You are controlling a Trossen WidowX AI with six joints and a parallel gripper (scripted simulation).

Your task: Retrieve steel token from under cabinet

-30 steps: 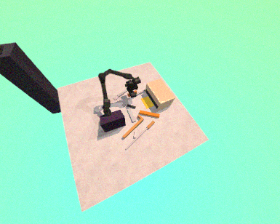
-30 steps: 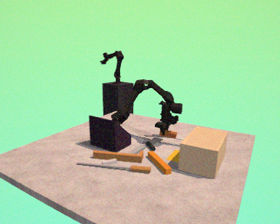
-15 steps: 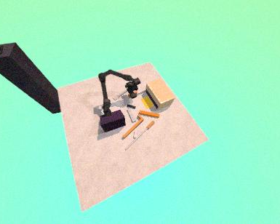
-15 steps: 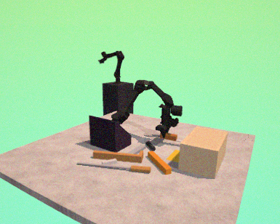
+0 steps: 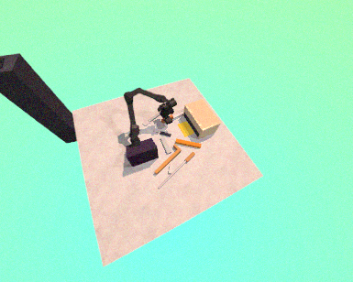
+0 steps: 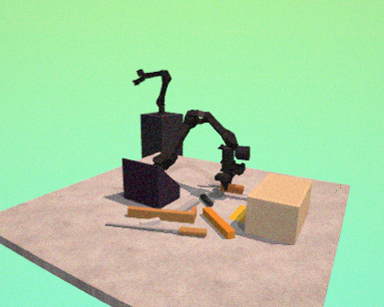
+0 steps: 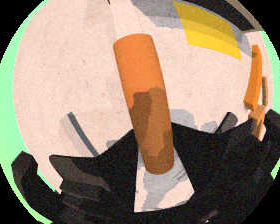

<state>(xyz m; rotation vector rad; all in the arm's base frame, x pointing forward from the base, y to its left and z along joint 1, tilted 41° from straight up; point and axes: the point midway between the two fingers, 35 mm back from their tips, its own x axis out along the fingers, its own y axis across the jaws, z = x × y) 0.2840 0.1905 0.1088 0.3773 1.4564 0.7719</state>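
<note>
My gripper (image 5: 168, 120) (image 6: 225, 184) (image 7: 152, 129) is shut on the orange handle (image 7: 143, 70) (image 6: 234, 189) of a tool, above the table in front of the cabinet. The tool's thin shaft points toward the cabinet and shows as a pale strip beyond the handle in the wrist view. The tan cabinet (image 5: 202, 115) (image 6: 272, 211) stands at the table's far side, with a dark strip along its bottom front. The yellow marked area (image 5: 186, 129) (image 6: 238, 213) (image 7: 207, 26) lies before it, partly shaded. I cannot make out the steel token in any view.
An orange bar (image 5: 188, 144) (image 6: 218, 223) (image 7: 254, 80) lies near the marked area. An orange L-shaped piece (image 5: 167, 161) (image 6: 157, 214), an orange-handled rod (image 5: 173, 174) (image 6: 192, 231), a pale strip (image 5: 165, 146) and a small dark block (image 5: 165, 134) (image 6: 205, 199) lie closer to the arm's base.
</note>
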